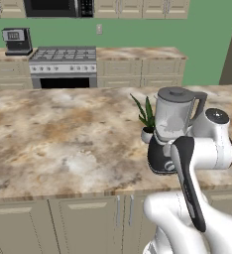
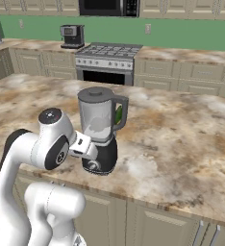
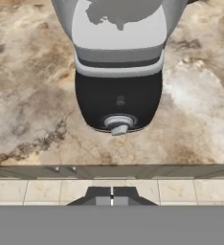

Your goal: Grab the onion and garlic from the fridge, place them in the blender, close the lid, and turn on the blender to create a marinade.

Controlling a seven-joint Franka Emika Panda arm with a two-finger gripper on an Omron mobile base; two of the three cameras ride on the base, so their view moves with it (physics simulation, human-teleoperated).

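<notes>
On the marbled island counter point(image 1: 63, 144) stands the blender point(image 2: 100, 129), near the front edge, its clear jar seated on the rounded black base and the dark lid point(image 2: 95, 93) sitting on top of the jar. Behind the blender a small potted plant point(image 1: 146, 119) leans its green leaves beside the jar. In front of the blender, off the counter edge, the gripper point(image 3: 112, 197) hangs with its two dark fingertips pressed together, clenched on nothing, pointed at the grey knob point(image 3: 118, 123) low on the base and apart from it. Far beyond the blender, against the green wall, sit a stove point(image 1: 63, 67) and a small black coffee machine point(image 1: 17, 41).
</notes>
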